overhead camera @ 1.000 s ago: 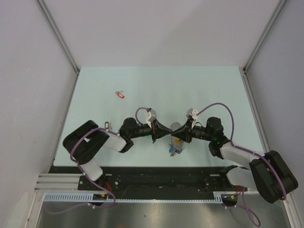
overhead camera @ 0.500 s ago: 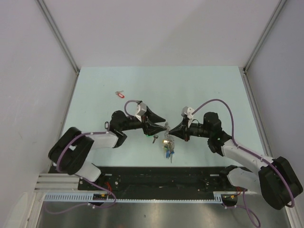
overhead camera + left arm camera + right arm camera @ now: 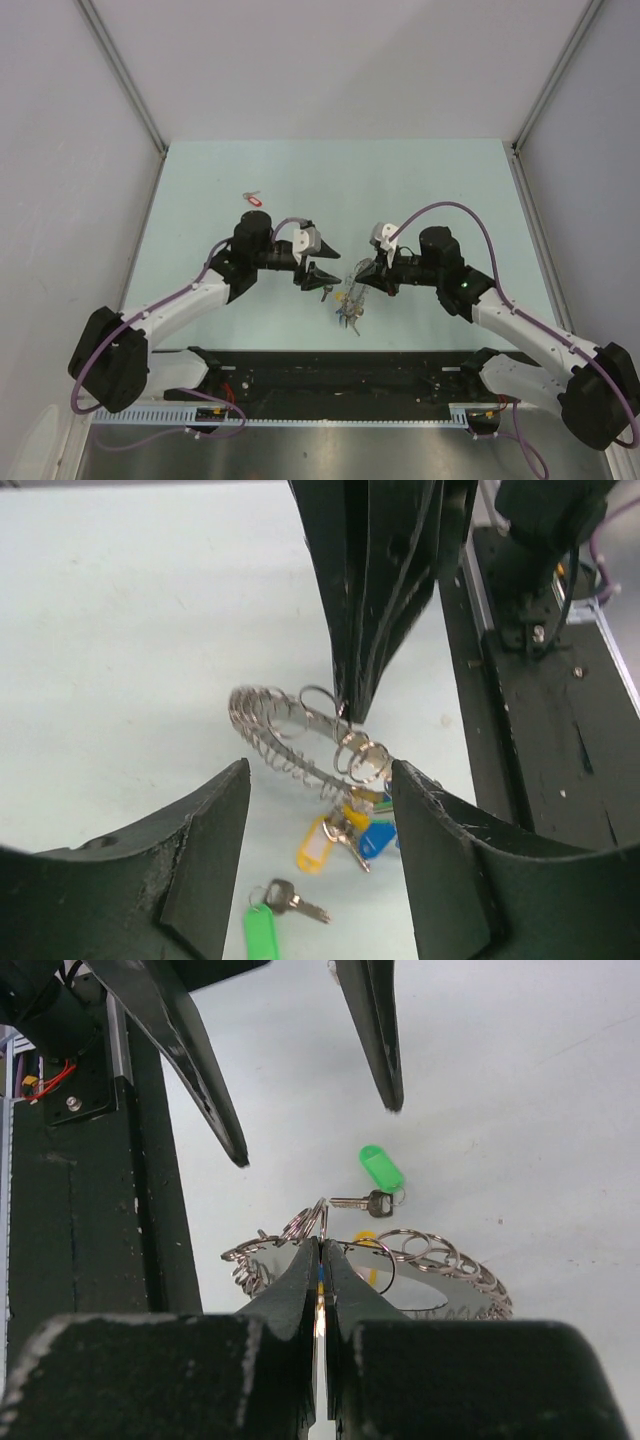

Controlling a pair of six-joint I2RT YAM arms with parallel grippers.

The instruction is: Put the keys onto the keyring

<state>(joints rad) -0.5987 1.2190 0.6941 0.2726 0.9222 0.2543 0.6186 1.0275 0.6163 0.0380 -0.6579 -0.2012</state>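
My right gripper (image 3: 362, 278) is shut on the keyring (image 3: 450, 1275), a silvery coiled hoop (image 3: 270, 725) strung with several small rings. It pinches one ring on the hoop's near side (image 3: 320, 1245). Yellow and blue tagged keys (image 3: 345, 840) hang under the hoop (image 3: 352, 284). A silver key with a bright green tag (image 3: 380, 1170) lies loose on the table just beyond the hoop (image 3: 325, 292) (image 3: 262, 930). My left gripper (image 3: 325, 277) (image 3: 318, 780) is open with nothing between its fingers, above and just left of that key. A red-tagged key (image 3: 254, 199) lies at the far left.
The pale green table (image 3: 450, 190) is walled in by white panels on three sides. The black base rail (image 3: 340, 370) runs along the near edge, in front of the keyring.
My left gripper has opened and pulled back to the left. The green-tagged key still lies on the table. The right gripper stays shut on the keyring, which shifted a little left.
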